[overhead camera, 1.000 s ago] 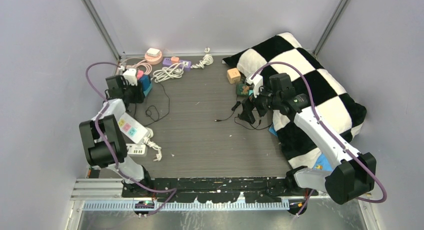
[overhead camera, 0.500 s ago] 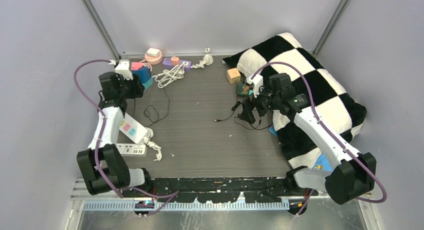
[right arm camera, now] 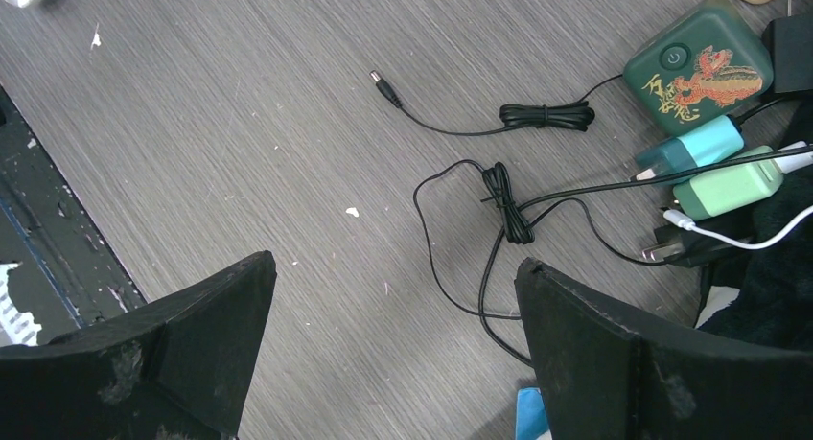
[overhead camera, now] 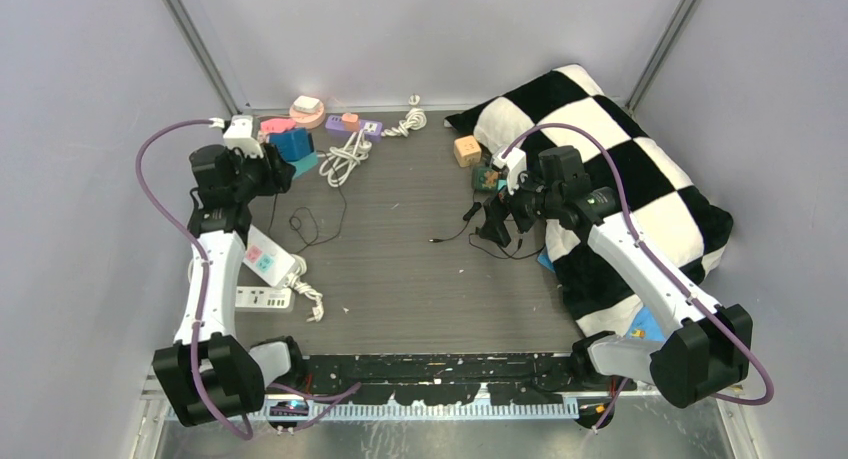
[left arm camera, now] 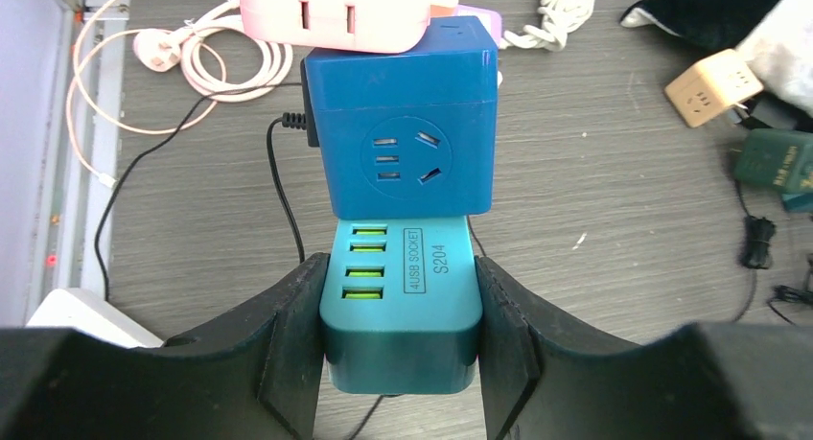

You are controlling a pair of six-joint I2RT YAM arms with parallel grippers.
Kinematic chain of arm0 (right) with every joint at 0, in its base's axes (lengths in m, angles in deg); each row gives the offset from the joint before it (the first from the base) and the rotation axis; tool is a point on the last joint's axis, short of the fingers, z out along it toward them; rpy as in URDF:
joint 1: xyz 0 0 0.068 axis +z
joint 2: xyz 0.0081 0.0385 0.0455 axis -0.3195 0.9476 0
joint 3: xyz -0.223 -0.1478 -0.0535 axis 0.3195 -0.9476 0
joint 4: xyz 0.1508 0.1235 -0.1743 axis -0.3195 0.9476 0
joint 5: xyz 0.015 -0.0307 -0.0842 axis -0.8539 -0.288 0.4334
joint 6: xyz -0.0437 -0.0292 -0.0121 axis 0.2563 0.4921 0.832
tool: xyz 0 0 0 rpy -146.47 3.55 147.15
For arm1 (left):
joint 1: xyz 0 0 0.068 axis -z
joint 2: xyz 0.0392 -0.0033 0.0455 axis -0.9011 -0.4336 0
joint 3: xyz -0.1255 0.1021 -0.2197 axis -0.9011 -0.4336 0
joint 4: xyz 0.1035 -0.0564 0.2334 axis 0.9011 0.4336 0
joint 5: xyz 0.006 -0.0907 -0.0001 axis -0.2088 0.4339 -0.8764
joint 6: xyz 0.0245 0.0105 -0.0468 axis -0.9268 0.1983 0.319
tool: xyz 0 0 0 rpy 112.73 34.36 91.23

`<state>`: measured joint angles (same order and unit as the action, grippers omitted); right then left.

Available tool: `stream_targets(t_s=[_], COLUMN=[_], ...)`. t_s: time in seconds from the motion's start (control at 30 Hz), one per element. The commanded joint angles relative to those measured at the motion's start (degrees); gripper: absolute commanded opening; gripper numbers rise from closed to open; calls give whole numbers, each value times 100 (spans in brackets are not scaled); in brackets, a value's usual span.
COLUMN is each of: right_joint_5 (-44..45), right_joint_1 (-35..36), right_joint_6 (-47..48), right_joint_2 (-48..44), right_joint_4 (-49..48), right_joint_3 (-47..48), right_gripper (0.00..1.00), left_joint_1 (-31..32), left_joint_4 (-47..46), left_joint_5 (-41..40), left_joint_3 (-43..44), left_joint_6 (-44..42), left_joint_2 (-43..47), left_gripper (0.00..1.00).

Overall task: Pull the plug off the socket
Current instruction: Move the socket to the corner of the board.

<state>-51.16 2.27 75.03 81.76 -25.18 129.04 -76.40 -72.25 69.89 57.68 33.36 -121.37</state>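
Note:
My left gripper (left arm camera: 401, 296) is shut on a teal USB socket block (left arm camera: 403, 291), its pads pressed to both sides. A blue cube socket (left arm camera: 403, 124) sits joined to the block's far end, with a pink adapter (left arm camera: 331, 13) beyond it. A small black plug (left arm camera: 305, 124) sticks into the cube's left side, and its thin black cord (left arm camera: 280, 196) trails down to the table. In the top view the left gripper (overhead camera: 268, 167) holds this stack (overhead camera: 293, 143) above the table's back left corner. My right gripper (right arm camera: 393, 267) hangs open over bare table and loose black cables (right arm camera: 503, 200).
White power strips (overhead camera: 262, 259) lie by the left arm. Coiled white cables (overhead camera: 340, 151) and a purple strip (overhead camera: 355, 126) sit at the back. A tan cube (overhead camera: 466, 150), a green dragon-print box (right arm camera: 697, 68) and small chargers (right arm camera: 724, 186) lie beside the checkered pillow (overhead camera: 640, 179).
The left arm has risen and shifted slightly back, carrying the socket stack with it and dragging the black cord. The right arm has stayed still.

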Motion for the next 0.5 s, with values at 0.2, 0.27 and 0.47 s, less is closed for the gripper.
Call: stream_targets(t_s=[0.2, 0.27, 0.47], right_joint_5=[173, 196, 209], right_joint_1=[29, 27, 1], right_joint_6=[22, 20, 23], right_joint_2=[-85, -75, -62], right_joint_4=[-166, -166, -170], right_joint_3=[165, 165, 156], right_gripper=[100, 100, 100], left_joint_1=[825, 1243, 2364], left_joint_4=[-553, -651, -1433], left_joint_5=[669, 504, 112], left_joint_3=[428, 132, -731], left_joint_6=[723, 777, 1252], left_joint_2=[559, 638, 863], left_gripper=[0, 0, 0])
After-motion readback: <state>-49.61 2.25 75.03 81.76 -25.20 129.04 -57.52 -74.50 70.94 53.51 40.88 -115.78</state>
